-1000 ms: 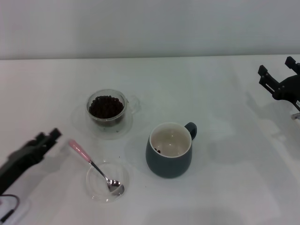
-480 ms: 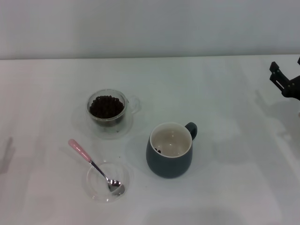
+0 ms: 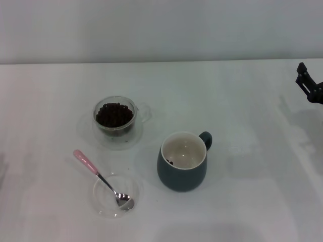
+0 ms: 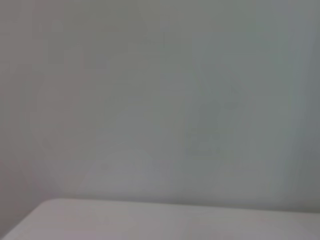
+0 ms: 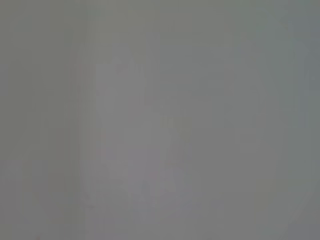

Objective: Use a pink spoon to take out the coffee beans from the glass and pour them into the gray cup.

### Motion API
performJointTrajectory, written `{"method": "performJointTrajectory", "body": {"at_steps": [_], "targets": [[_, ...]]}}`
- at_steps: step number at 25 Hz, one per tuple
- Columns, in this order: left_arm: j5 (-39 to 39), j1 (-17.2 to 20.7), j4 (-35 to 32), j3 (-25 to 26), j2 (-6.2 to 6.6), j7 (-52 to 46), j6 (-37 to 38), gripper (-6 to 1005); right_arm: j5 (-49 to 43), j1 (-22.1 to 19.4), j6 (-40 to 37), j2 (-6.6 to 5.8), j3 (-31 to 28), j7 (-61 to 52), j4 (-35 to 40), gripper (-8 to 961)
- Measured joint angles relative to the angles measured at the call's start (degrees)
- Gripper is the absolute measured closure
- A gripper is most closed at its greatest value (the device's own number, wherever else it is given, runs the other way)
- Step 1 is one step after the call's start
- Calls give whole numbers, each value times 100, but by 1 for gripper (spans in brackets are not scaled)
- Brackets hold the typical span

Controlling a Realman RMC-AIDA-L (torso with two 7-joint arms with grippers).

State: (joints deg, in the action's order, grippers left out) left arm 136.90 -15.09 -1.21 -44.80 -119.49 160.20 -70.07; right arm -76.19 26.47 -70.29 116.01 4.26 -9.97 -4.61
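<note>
The pink spoon (image 3: 100, 177) lies with its metal bowl in a shallow clear round dish (image 3: 116, 195) and its pink handle pointing up-left over the table. The glass (image 3: 115, 116) stands on its clear saucer and holds a heap of coffee beans (image 3: 114, 114). The gray cup (image 3: 182, 161) stands to the right of the spoon, handle to the back right, with a few beans inside. My right gripper (image 3: 309, 87) shows only partly at the far right edge, away from everything. My left gripper is out of view. Both wrist views show only blank surface.
The white table (image 3: 242, 116) runs to a pale wall at the back. Nothing else stands on it.
My left arm has withdrawn off the left edge of the head view. My right gripper has moved further right, almost out of view. The objects have not moved.
</note>
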Motion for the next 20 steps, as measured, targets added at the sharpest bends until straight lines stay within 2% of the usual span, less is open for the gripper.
{"method": "performJointTrajectory", "body": {"at_steps": [9,20], "targets": [[20,4,69,15,5,24,10,257,-2,-4,32,0,-395,6,-313,125],[37,-61,145,16,-4,32,-26,255,-11,-107,42,0,-418,11,-342,125]]}}
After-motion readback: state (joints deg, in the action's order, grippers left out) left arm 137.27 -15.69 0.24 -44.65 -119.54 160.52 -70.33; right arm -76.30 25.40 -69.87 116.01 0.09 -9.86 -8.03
